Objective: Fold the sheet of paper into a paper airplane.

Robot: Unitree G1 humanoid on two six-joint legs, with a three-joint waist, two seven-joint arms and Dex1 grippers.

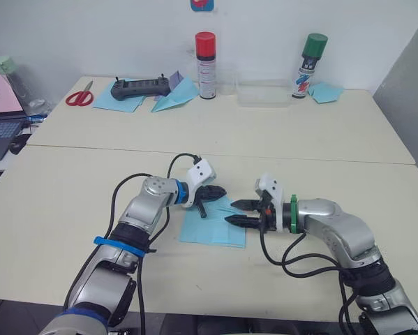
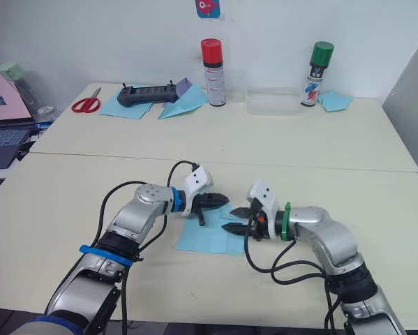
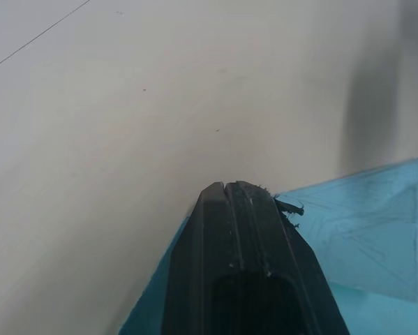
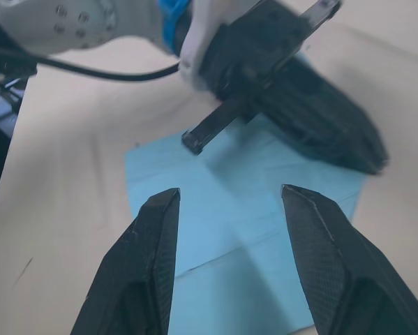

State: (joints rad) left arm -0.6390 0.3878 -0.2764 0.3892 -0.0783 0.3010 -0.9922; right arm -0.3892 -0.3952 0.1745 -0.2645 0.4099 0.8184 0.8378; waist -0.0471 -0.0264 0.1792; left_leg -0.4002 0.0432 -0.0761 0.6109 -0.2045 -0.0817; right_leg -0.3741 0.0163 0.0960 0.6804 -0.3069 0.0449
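Cream table (image 1: 90,181) under sheet of paper (image 1: 212,230); left claw (image 1: 221,191) closed, empty; right claw (image 1: 231,212) spread, empty.

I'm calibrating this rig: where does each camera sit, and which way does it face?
Left and right eye views: on the head, looking forward and down at both arms over the sheet of paper.
Left wrist view: on the left wrist, along the shut left tool at the table.
Right wrist view: on the right wrist, along the open right tool.
Shared: both wrist views show the sheet.
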